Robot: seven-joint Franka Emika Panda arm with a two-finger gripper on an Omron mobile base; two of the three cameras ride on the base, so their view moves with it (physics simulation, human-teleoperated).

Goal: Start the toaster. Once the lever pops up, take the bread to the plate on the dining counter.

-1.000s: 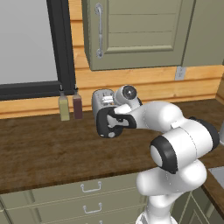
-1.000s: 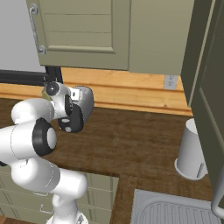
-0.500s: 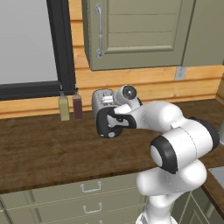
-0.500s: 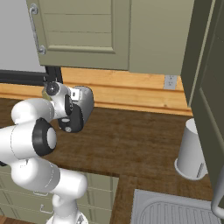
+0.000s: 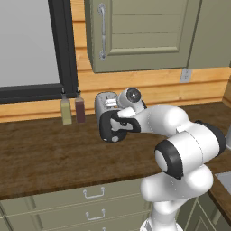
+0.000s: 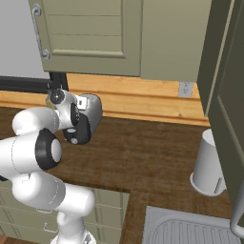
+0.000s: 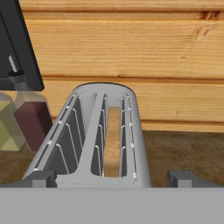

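The silver toaster (image 5: 105, 100) stands at the back of the dark wood worktop (image 5: 40, 158), its black end panel (image 5: 108, 131) facing me. In the hand view I look along the toaster (image 7: 105, 131) from above its near end. A tan slice of bread (image 7: 113, 140) sits low in the right slot; the left slot is dark. My gripper (image 7: 113, 180) is open, with a fingertip on either side of the toaster's near end, and my hand (image 5: 128, 121) sits over the end panel (image 6: 81, 132). I cannot make out the lever. The plate and the dining counter are out of view.
Two slim bottles (image 5: 73, 109) stand just left of the toaster against the wooden wall. A white canister (image 6: 208, 164) stands on the worktop to the right, with a sink (image 6: 190, 228) in front of it. Wall cabinets (image 5: 135, 31) hang overhead, and one door (image 6: 228, 95) stands shut at the right.
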